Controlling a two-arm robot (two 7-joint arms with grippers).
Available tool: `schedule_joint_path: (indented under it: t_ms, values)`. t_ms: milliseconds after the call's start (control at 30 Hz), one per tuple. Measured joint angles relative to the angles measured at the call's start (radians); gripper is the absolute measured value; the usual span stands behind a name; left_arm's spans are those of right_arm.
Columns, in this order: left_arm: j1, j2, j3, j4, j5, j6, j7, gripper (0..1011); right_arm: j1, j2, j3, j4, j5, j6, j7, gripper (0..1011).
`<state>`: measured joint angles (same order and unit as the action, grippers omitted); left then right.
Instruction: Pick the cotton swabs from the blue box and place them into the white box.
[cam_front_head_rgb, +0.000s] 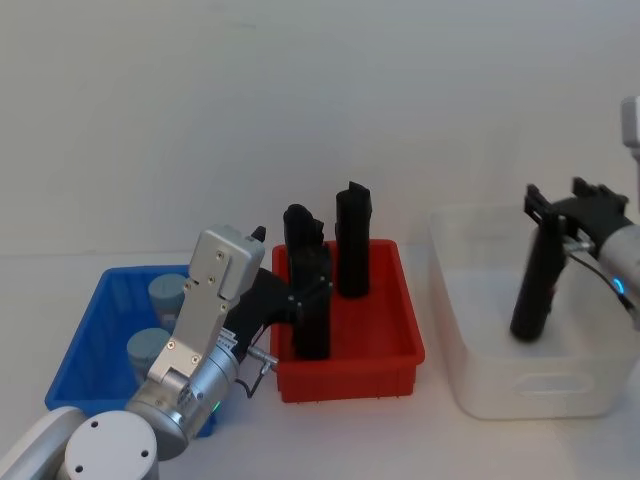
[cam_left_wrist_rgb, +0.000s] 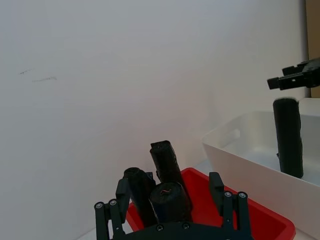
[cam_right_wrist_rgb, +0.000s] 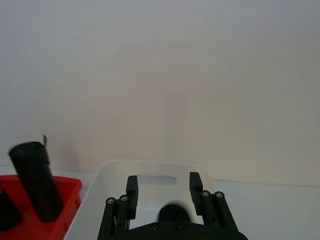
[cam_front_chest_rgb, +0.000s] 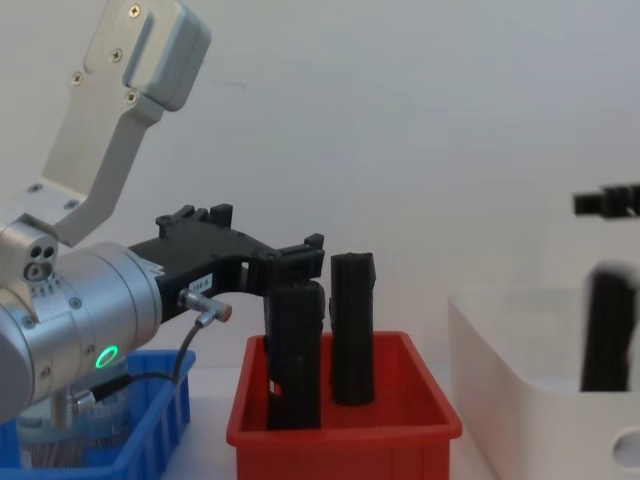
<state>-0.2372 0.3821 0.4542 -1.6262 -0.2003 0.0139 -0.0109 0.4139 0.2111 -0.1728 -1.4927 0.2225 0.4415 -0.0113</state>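
Two cotton swabs tubs with grey-blue lids sit in the blue box at the left. No gripper touches them. My left gripper is open beside the blue box, over the red bin, its fingers straddling the top of a black block. My right gripper is open over the white box at the right. Just under it a black block leans inside that box.
The red bin stands between the blue and white boxes and holds three upright black blocks, one at the back. My left arm's silver body covers the blue box's near right corner. A white wall stands behind.
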Motion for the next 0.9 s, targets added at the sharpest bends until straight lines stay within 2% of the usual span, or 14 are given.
schedule_joint_path:
  t_ms: [33, 300, 500, 700, 900]
  values:
    - [0.0, 0.0, 0.0, 0.0, 0.0, 0.0, 0.0, 1004, -0.008, 0.006, 0.006, 0.004, 0.001, 0.005, -0.014, 641]
    - [0.0, 0.0, 0.0, 0.0, 0.0, 0.0, 0.0, 1003, -0.041, 0.03, 0.031, 0.02, 0.002, 0.02, -0.056, 870]
    - [0.005, 0.009, -0.007, -0.012, 0.004, 0.005, 0.007, 1004, -0.054, 0.036, 0.038, 0.014, 0.003, 0.02, -0.065, 1002]
    - [0.017, 0.027, -0.02, -0.036, 0.008, 0.022, 0.031, 1004, -0.066, 0.039, 0.042, -0.015, 0.01, 0.0, -0.058, 1002]
    - [0.037, 0.05, -0.036, -0.064, 0.004, 0.046, 0.066, 1004, -0.085, 0.043, 0.047, -0.073, 0.026, -0.037, -0.037, 1002]
